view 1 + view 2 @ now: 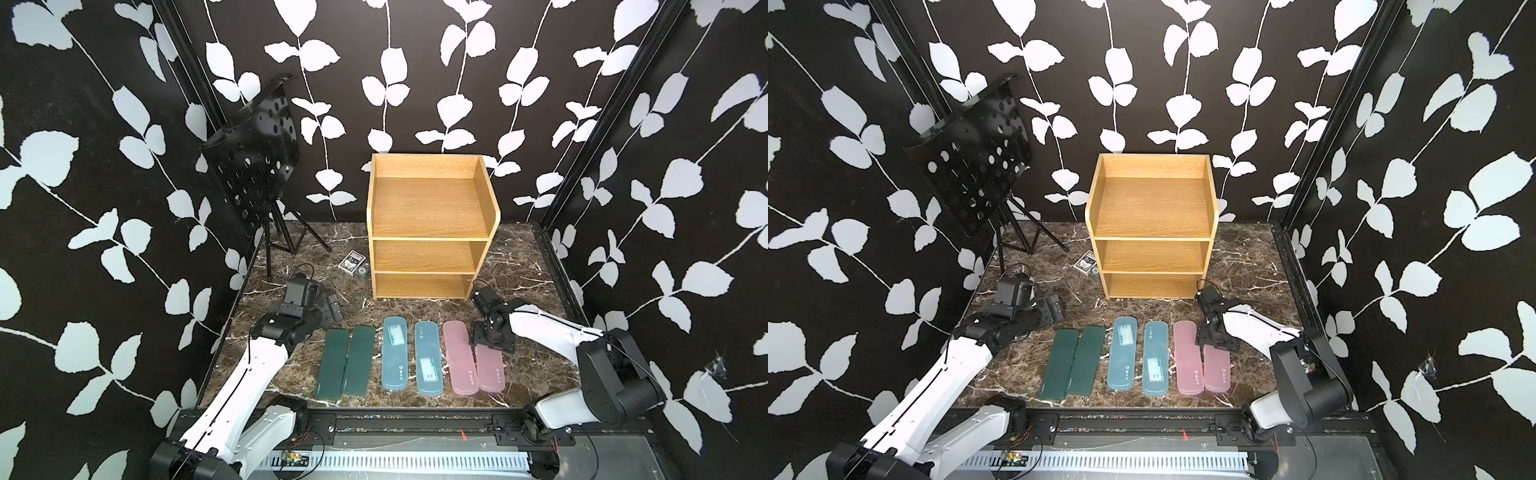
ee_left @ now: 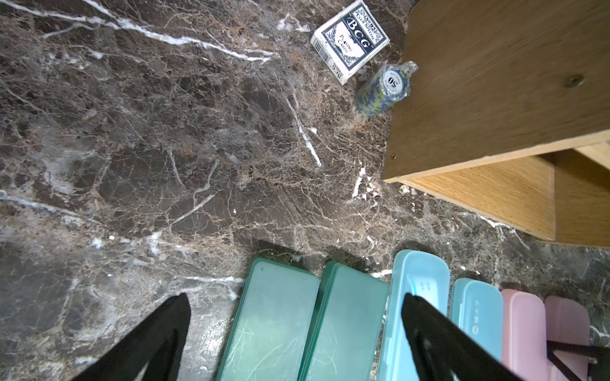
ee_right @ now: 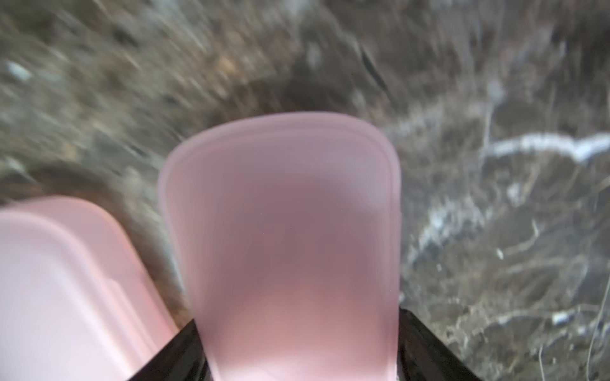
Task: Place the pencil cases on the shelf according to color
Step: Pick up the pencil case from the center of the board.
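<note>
Right now two dark green rectangular pencil cases (image 1: 332,365), two translucent blue rounded cases (image 1: 394,359) and two pink rounded cases (image 1: 459,359) lie side by side in one row on the dark marble table (image 1: 528,270), in front of the light-wood three-tier shelf (image 1: 428,203). The right tool (image 1: 491,345) sits over the far end of the outermost pink case (image 3: 290,231), with black fingers (image 3: 178,356) along both of its long edges. The blurred wrist view leaves it unclear whether they pinch it. The left tool (image 2: 295,297) hangs spread wide and empty above the green cases' far ends.
</note>
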`<state>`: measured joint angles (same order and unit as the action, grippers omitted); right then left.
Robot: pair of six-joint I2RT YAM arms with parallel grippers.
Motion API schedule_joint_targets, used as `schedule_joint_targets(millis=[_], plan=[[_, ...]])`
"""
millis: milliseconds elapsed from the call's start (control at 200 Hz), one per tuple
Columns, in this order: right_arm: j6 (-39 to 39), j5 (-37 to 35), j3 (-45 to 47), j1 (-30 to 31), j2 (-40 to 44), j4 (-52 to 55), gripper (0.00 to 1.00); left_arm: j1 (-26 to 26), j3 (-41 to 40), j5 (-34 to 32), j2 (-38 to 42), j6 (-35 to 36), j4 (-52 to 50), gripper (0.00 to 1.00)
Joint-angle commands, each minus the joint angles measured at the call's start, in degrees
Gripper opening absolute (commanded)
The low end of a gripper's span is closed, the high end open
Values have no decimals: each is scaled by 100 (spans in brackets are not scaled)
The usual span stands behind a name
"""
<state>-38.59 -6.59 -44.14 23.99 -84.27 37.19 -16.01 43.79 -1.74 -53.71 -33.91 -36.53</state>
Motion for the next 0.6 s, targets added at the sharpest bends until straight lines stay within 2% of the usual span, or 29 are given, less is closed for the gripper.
schedule_joint_targets(millis=[0, 135, 210, 445, 595], plan=[[301, -253, -452, -10, -85, 84, 89, -25, 97, -20, 50, -36, -75, 99], [374, -598, -563, -15, 151, 554, 99, -42, 67, -26, 109, -92, -152, 99], [365, -682, -448, -10, 449, 775, 99, -59, 42, -26, 133, -98, -191, 99], [-165, -158, 525, 408, 1611, 715, 99, -155, 33, 10, 180, -157, -197, 99], [-276, 340, 1112, 548, 1873, 160, 99, -300, 63, 106, 148, -195, -223, 99]])
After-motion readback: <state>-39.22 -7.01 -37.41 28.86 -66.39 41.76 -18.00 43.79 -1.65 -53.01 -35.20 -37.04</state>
